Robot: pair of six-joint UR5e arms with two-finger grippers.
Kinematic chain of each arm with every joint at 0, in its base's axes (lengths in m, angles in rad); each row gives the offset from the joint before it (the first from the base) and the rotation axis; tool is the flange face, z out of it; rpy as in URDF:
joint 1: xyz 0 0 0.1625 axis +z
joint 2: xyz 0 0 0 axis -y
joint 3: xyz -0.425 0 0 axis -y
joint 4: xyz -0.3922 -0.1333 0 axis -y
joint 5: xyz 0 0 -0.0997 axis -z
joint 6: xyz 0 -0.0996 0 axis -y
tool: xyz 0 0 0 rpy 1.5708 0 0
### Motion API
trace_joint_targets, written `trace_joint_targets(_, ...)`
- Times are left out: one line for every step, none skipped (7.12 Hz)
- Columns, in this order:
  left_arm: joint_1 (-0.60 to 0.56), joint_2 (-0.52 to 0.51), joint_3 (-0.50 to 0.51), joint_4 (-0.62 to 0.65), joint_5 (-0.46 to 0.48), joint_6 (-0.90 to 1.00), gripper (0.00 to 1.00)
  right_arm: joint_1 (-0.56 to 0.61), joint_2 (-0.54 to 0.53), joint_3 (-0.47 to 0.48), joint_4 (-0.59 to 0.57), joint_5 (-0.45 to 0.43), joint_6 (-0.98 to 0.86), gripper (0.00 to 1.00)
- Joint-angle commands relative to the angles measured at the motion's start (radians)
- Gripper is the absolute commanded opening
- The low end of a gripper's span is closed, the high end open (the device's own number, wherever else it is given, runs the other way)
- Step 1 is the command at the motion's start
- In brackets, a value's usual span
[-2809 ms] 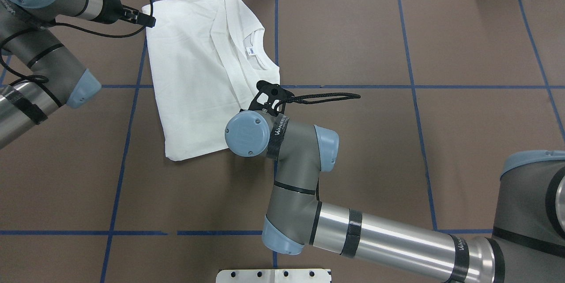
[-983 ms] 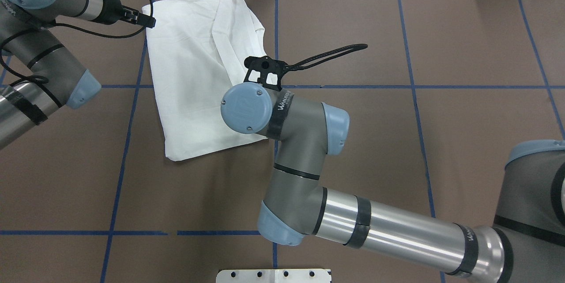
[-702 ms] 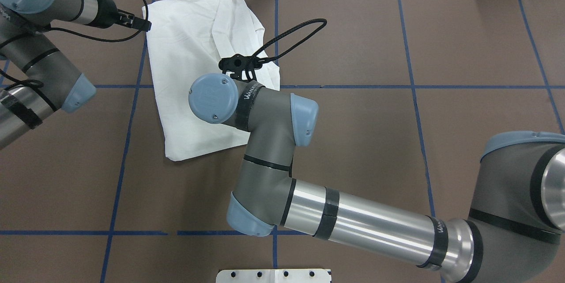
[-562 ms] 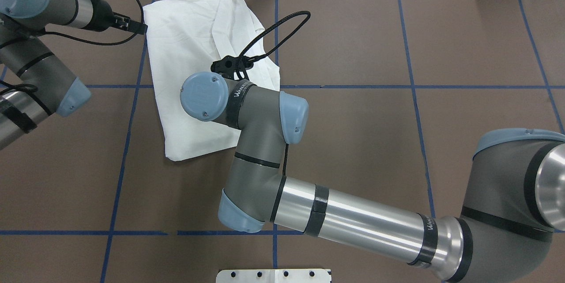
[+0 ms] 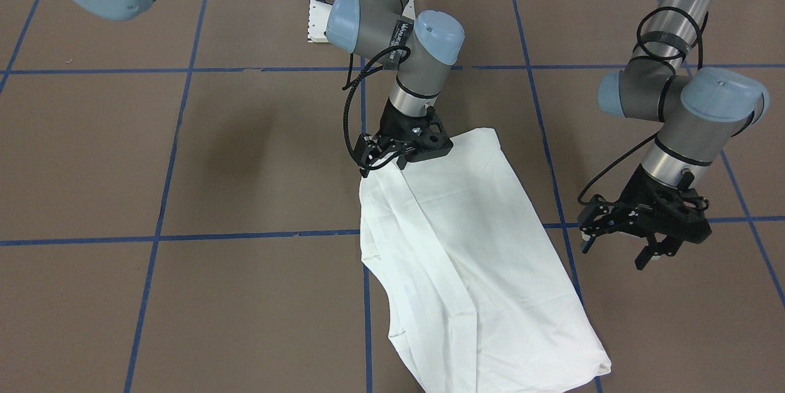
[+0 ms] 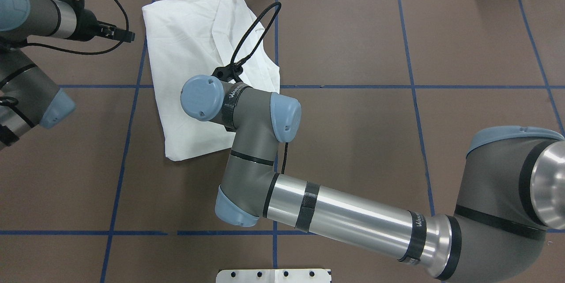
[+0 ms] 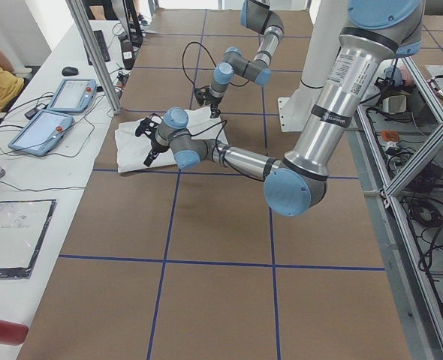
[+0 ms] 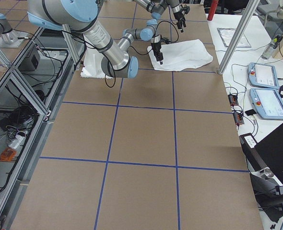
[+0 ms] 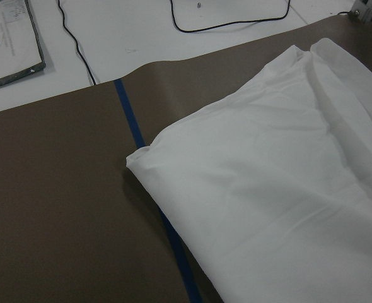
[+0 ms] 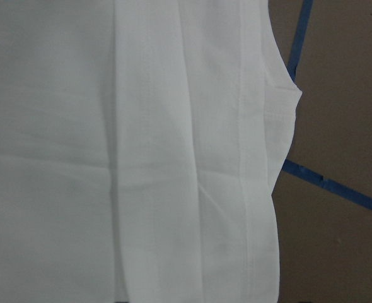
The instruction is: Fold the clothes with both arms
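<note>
Right claw (image 5: 395, 159) low on shirt (image 5: 472, 258) edge, can't tell if gripping; left claw (image 5: 619, 236) spread, empty, just beside. Risk: lifting snags cloth, fold slides loose across worktop (image 5: 184, 166).

white tee (image 5: 484, 258) folded flat, R arm (image 5: 423, 74) above, L arm (image 5: 681, 111) beside
</note>
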State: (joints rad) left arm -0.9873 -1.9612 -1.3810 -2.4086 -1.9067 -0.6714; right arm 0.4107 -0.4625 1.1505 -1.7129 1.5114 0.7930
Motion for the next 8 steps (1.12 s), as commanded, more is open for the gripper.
trace_joint_targets(-0.002,0.028,-0.018,-0.001,0.0,-0.005,1.0,0.0,0.016,-0.005,0.002,0.012,-0.063,0.5)
trace_joint_targets(-0.002,0.028,-0.018,-0.001,0.0,-0.026,1.0,0.0,0.016,-0.005,0.004,0.012,-0.067,0.47)
trace_joint_targets(-0.002,0.031,-0.018,-0.006,0.0,-0.034,1.0,-0.001,0.019,-0.006,0.006,0.012,-0.067,0.47)
trace_joint_targets(-0.002,0.038,-0.018,-0.007,0.0,-0.036,1.0,-0.001,0.022,-0.023,0.007,0.012,-0.069,0.47)
trace_joint_targets(-0.002,0.039,-0.021,-0.007,0.0,-0.036,1.0,-0.006,0.027,-0.05,0.042,0.012,-0.067,0.47)
trace_joint_targets(-0.002,0.047,-0.024,-0.007,0.0,-0.042,1.0,-0.013,0.027,-0.069,0.062,0.01,-0.067,0.47)
trace_joint_targets(-0.002,0.047,-0.024,-0.007,0.0,-0.043,1.0,-0.021,0.028,-0.069,0.062,0.009,-0.061,0.5)
trace_joint_targets(-0.002,0.047,-0.024,-0.007,0.0,-0.042,1.0,-0.023,0.034,-0.068,0.061,0.01,-0.06,0.46)
